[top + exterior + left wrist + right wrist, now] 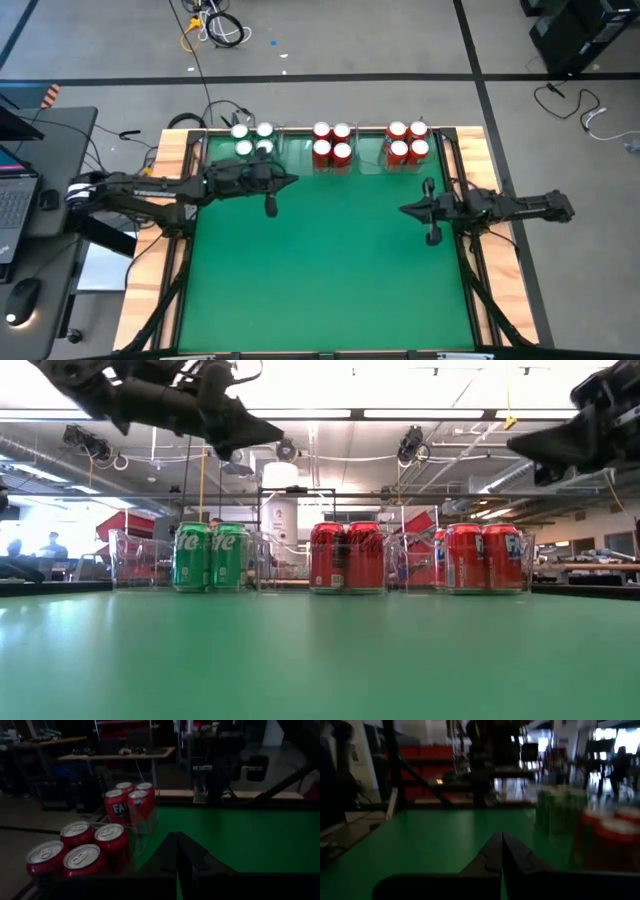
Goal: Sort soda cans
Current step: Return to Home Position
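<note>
Twelve soda cans stand upright in clear trays along the table's far edge. The green group [252, 140] [210, 557] is on the left. One red group [332, 143] [347, 557] [75, 850] stands in the middle, and another red group [407, 142] [482, 558] [128, 800] on the right. My left gripper [292, 180] [177, 845] hovers shut, just near of the green cans, pointing toward the table's right. My right gripper [404, 209] [502, 842] hovers shut, near of the right red group, pointing left. Both are raised above the table [262, 432] [520, 448].
The clear trays [135, 555] [285, 135] line the far edge. Wooden rails [170, 170] [478, 160] border the green mat [330, 260], whose middle and near parts are bare. A laptop and a mouse [22, 300] sit on a desk to the left, beyond the table.
</note>
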Robot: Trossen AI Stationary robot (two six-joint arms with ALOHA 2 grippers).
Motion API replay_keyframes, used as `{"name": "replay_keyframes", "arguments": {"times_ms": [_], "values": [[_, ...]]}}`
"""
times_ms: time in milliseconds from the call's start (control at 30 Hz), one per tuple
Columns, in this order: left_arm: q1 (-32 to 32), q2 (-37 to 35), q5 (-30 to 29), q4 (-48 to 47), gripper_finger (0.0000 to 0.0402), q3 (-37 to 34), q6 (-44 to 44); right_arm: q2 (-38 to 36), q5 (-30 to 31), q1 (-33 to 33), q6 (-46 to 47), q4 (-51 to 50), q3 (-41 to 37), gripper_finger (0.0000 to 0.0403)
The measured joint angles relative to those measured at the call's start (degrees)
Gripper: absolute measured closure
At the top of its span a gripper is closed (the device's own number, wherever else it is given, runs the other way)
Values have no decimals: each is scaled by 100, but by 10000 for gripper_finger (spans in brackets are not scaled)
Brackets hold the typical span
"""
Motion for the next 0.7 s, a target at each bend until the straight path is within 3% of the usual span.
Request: {"name": "replay_keyframes", "arguments": {"times_ms": [167,700], "values": [[2,-626,187,369,401,-653,-160,43,-1,-54,-66,-7,9,403],[-7,-2884,167,342,401,-2244,-364,20,14,-511,-79,-11,9,403]]}}
